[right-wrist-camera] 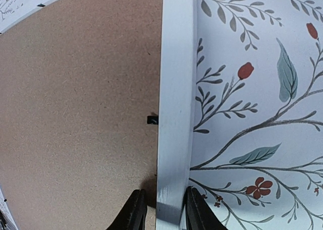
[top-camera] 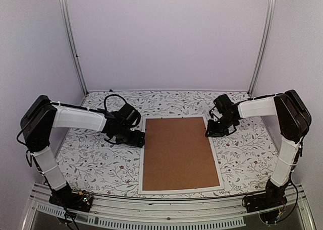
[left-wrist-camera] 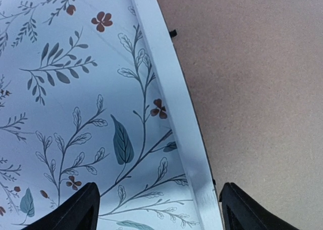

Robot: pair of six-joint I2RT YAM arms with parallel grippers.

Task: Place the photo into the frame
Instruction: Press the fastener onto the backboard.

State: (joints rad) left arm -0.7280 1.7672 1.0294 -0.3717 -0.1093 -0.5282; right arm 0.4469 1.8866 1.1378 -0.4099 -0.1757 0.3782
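The frame lies flat on the table with its back up, a thin white rim around a plain brown backing board. The photo is hidden. My left gripper is open at the frame's left rail, and its fingers straddle the rail without touching it. My right gripper is at the right rail, with its fingers partly open on both sides of the rail. The backing board also shows in the left wrist view and in the right wrist view.
The table has a floral-patterned cloth. White walls with metal corner posts close in the back and sides. A small black tab sits at the board's edge by the right rail.
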